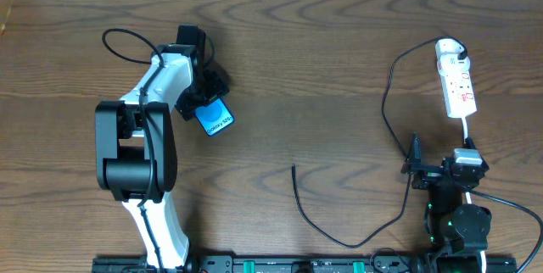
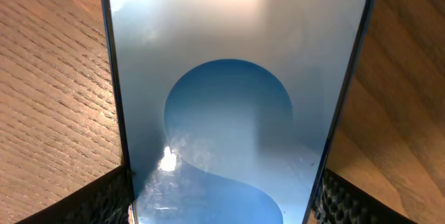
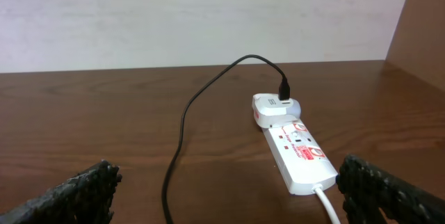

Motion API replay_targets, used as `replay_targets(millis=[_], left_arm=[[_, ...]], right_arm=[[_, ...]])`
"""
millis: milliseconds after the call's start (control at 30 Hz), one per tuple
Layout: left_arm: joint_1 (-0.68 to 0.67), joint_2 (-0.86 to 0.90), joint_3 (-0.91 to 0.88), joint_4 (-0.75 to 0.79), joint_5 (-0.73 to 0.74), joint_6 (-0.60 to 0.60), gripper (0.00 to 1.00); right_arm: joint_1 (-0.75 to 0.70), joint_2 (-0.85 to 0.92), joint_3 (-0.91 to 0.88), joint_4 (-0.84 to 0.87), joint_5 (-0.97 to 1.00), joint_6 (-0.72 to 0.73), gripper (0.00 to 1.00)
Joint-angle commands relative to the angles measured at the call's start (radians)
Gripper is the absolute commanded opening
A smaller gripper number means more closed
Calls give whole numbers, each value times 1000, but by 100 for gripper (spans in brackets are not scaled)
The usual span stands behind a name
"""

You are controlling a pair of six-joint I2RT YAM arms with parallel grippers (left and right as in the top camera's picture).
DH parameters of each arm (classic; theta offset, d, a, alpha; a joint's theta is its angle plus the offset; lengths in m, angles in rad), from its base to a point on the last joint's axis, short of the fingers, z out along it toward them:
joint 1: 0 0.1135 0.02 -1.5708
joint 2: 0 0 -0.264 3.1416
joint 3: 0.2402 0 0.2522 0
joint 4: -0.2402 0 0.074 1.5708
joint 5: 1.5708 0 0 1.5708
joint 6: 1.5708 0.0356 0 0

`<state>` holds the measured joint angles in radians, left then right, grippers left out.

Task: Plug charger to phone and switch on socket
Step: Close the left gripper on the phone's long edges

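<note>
The phone [image 1: 217,119], blue-screened, lies at the left centre of the table and fills the left wrist view [image 2: 229,78]. My left gripper [image 1: 206,103] is shut on its lower end, one finger pressed on each long edge [image 2: 226,213]. The socket [image 1: 459,86], a white power strip, lies at the far right and also shows in the right wrist view [image 3: 295,151]. The charger's white adapter [image 1: 450,51] sits in its far end [image 3: 274,107]. The black charger cable [image 1: 386,112] loops down to a free plug tip [image 1: 293,168] at mid-table. My right gripper [image 1: 442,159] is open and empty [image 3: 226,182], short of the socket.
The socket's white cord [image 1: 468,129] runs back toward the right arm's base [image 1: 458,222]. The left arm's own black cable [image 1: 123,40] loops at the back left. The brown wooden table [image 1: 322,61] meets a pale wall at the back.
</note>
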<state>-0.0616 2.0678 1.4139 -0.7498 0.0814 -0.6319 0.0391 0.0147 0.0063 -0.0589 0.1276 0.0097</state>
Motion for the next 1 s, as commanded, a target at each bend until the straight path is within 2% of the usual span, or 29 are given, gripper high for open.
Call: replay_targets(millis=[0,500,800,967], left_arm=[[-2,39,-6,4,31,-5,80],[-2,39,-6,4,31,-5,80],[-2,39,-6,4,31,-5,72],[-2,39,-6,4,31,-5,71]], right_arm=[[10,-9,-1,-4,1,-15,99],[10,-9,-1,-4,1,-15,99],[10,-9,-1,-4,1,-15,99],[10,-9,-1,-4,1,-15,99]])
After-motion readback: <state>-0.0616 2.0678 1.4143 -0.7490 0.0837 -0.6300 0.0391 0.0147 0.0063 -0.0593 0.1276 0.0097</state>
